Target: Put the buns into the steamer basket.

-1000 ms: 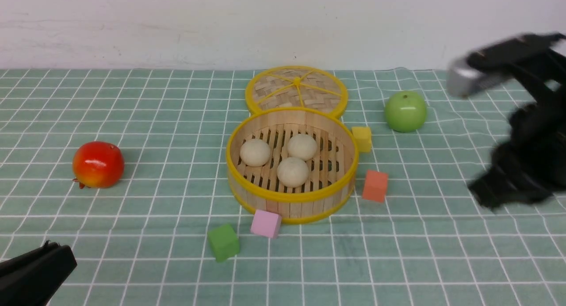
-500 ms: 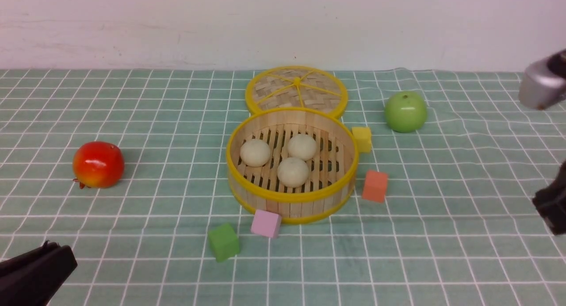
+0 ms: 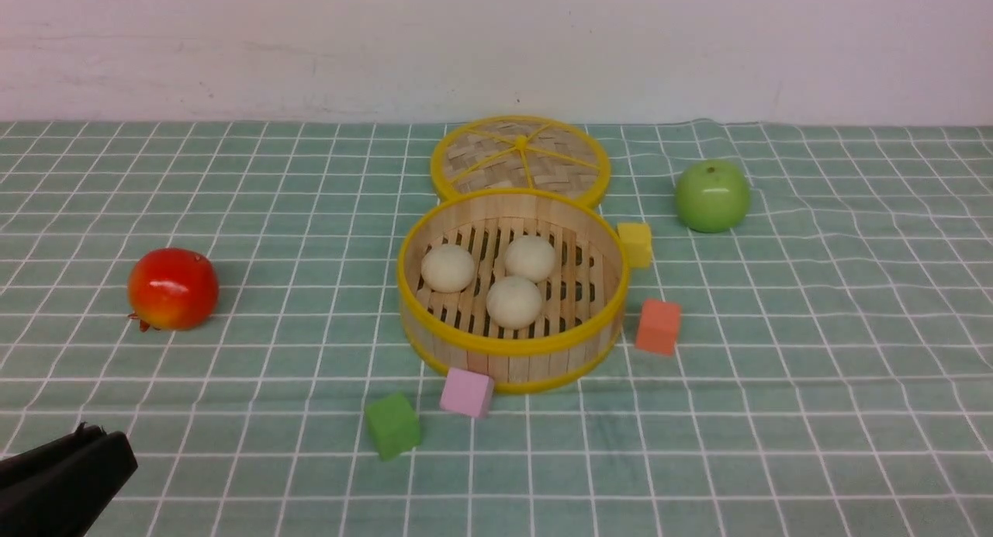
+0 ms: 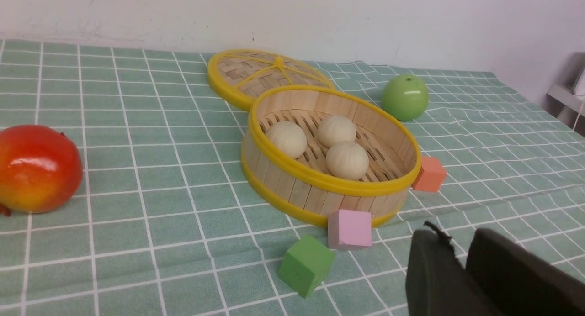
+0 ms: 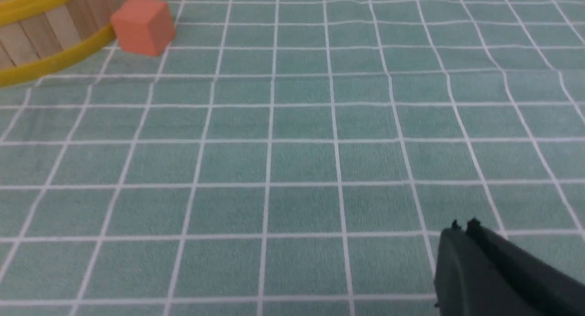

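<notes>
Cream buns [image 3: 513, 301]; yellow-rimmed basket [image 3: 512, 349]; green white-grid cloth [image 3: 776, 413].

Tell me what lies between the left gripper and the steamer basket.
In the left wrist view, a green cube and a pink cube lie between the left gripper and the steamer basket; the pink cube sits against the basket's wall.

- The left gripper [image 3: 81, 436] shows in the front view only as a dark tip at the near left corner, well above the cloth.
- In the left wrist view its two fingers [image 4: 434, 270] are slightly apart, holding nothing.
- The right gripper [image 5: 464, 227] shows only in its own wrist view, its fingers closed tip to tip, empty, above the cloth.
</notes>
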### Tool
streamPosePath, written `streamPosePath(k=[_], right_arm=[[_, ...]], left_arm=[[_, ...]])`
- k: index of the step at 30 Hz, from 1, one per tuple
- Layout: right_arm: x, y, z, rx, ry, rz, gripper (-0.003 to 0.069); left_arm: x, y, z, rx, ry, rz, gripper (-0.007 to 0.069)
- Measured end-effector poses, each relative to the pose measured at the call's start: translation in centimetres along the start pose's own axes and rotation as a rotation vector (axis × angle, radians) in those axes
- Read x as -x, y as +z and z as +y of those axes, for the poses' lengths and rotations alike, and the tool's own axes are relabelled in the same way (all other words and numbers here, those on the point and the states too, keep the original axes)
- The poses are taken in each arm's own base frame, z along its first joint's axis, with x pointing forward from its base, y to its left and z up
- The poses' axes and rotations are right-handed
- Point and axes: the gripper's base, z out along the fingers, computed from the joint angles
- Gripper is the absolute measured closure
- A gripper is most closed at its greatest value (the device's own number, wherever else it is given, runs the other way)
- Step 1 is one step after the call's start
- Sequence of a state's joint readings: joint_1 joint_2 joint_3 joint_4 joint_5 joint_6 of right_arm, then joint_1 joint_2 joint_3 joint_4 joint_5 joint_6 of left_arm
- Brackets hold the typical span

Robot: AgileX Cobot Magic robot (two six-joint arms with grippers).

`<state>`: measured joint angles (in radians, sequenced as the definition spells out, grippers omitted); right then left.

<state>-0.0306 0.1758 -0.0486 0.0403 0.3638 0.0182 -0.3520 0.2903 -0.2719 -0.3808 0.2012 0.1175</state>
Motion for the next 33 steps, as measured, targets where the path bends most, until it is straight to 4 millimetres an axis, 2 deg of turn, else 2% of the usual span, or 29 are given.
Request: streamPosePath(k=[2,7,33], right_arm=[[-1.66,0.03,-0.1,0.0,0.005,-0.026,0.0678],[-1.59,-0.54,-0.08,0.005,0.006,-0.108,0.0678],[-1.61,-0.56,-0.06,0.007,0.015,-0.104,0.0662]], left_arm=[[0.0,0.0,0.0,0.0,0.0,0.0,0.0512],[-0.03,0.0,0.01,0.0,0.0,0.002,0.0508],[-0.16,0.01,0.0,-0.001,0.0,0.013,0.048]])
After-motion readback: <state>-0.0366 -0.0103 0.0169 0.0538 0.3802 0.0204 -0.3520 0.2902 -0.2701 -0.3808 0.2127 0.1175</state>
